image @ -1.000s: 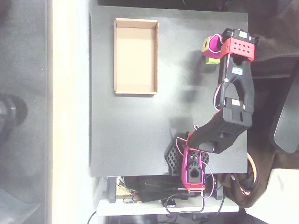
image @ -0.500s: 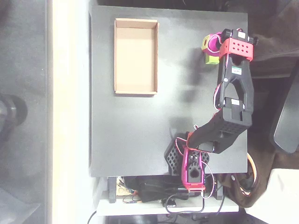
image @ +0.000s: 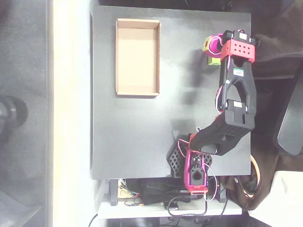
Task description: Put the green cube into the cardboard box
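The green cube is a small lime block at the table's right side in the overhead view, partly covered by the gripper. My gripper, magenta with a yellow-faced tip, is part open at the cube, with the red wrist block just to its right. The cardboard box is a shallow tan tray lying far to the left of the gripper, near the table's top-left, with a bare floor.
The dark table ends close to the right of the gripper. The arm's base and cables sit at the bottom edge. A dark chair stands off the right side. Open tabletop lies between gripper and box.
The gripper and the cube in it have barely moved in the picture. The box has not moved.
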